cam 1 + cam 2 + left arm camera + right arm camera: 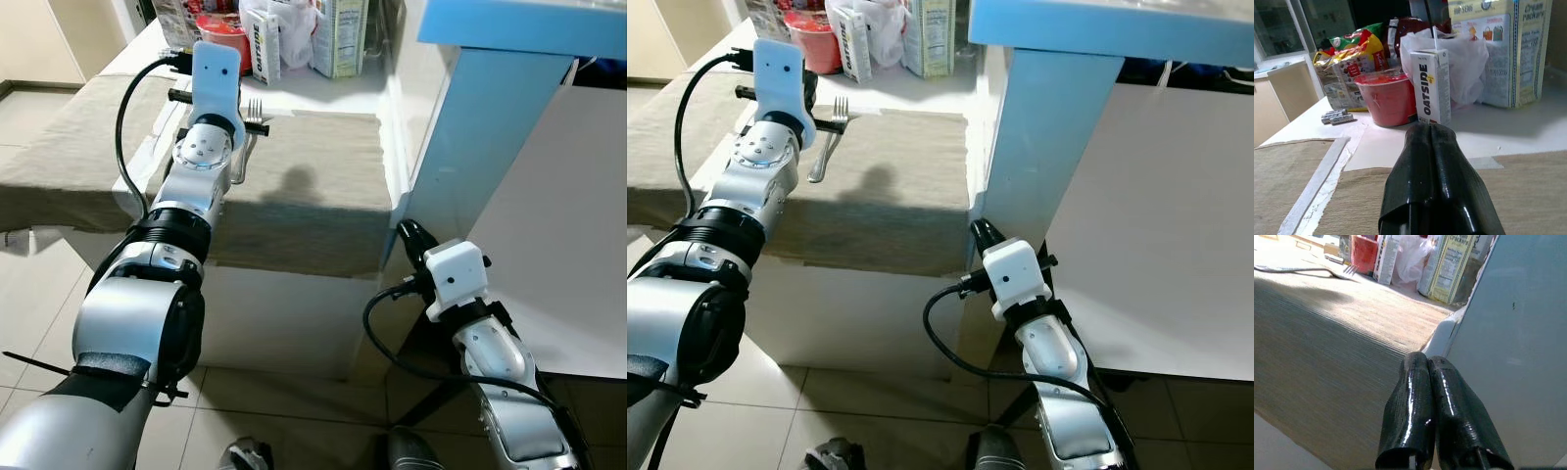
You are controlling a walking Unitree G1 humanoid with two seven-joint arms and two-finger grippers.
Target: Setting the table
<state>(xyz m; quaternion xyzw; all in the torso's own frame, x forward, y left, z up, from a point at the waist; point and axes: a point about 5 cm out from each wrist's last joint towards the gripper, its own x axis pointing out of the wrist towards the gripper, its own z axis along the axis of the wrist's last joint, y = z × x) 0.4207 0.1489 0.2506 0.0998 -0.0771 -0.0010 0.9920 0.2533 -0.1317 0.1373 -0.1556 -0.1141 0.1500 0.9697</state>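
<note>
Left pincer point(1437, 142) is clenched with nothing in it, reaching out over the beige mat point(304, 196) on the counter point(323, 83). Fork point(830, 137) lies on the mat just beside the left arm, tines toward the far clutter: red cup point(1387, 95), Oatside carton point(1430, 88), white bag point(1464, 63), cracker box point(1508, 49). Right pincer point(1427, 372) is clenched and empty too, low at the counter's front edge next to a blue panel point(490, 117).

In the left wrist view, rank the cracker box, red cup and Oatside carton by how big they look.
1. Cracker box, partly cropped.
2. Red cup and Oatside carton look alike; the carton stands nearer, so I won't rank them.
</note>
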